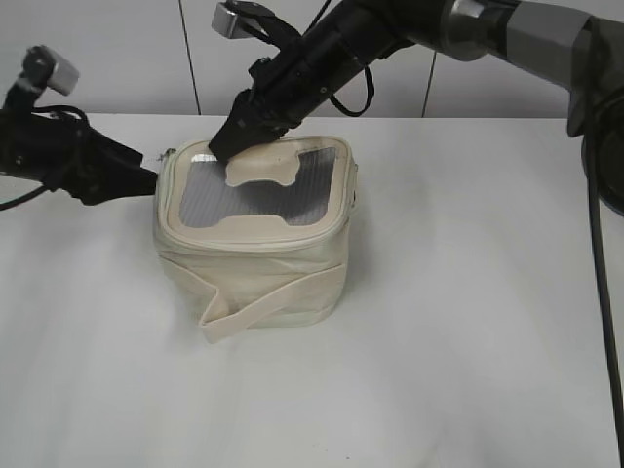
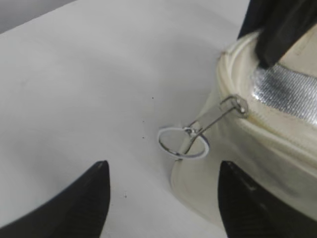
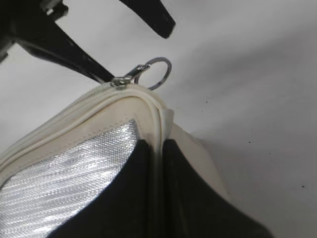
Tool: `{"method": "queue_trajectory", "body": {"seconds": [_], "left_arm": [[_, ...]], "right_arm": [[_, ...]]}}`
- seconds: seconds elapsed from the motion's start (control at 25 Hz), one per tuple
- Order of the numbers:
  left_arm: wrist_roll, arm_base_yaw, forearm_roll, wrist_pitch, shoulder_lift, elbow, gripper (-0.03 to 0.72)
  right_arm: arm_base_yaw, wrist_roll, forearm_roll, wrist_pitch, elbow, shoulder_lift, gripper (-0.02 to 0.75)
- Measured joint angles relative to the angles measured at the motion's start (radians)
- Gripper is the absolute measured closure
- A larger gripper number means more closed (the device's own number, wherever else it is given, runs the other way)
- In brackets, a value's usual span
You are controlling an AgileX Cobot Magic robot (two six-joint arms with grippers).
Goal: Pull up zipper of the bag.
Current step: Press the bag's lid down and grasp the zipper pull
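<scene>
The cream bag with a grey mesh top stands in the middle of the white table. Its zipper track runs round the lid rim. A silver ring pull hangs off the bag's back left corner; it also shows in the right wrist view. My left gripper is open beside that corner, its fingertips either side of the ring and a little short of it. My right gripper is shut on the lid rim at the back left edge of the bag.
A cream strap band wraps the bag's body and juts out at the front left. The white table spreads all round the bag. A pale wall stands behind.
</scene>
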Motion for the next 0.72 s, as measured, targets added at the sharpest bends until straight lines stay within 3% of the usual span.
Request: {"method": "queue_trajectory", "body": {"seconds": [0.16, 0.52, 0.72], "left_arm": [[0.075, -0.062, 0.001, -0.106, 0.002, -0.003, 0.160], [0.149, -0.111, -0.025, -0.200, 0.002, -0.015, 0.161], [0.154, -0.130, -0.029, -0.201, 0.011, -0.034, 0.235]], "right_arm": [[0.000, 0.007, -0.002, 0.000, 0.000, 0.000, 0.682], [-0.001, 0.010, -0.002, 0.001, 0.000, 0.000, 0.683], [-0.001, 0.010, -0.002, 0.002, -0.001, 0.000, 0.683]]}}
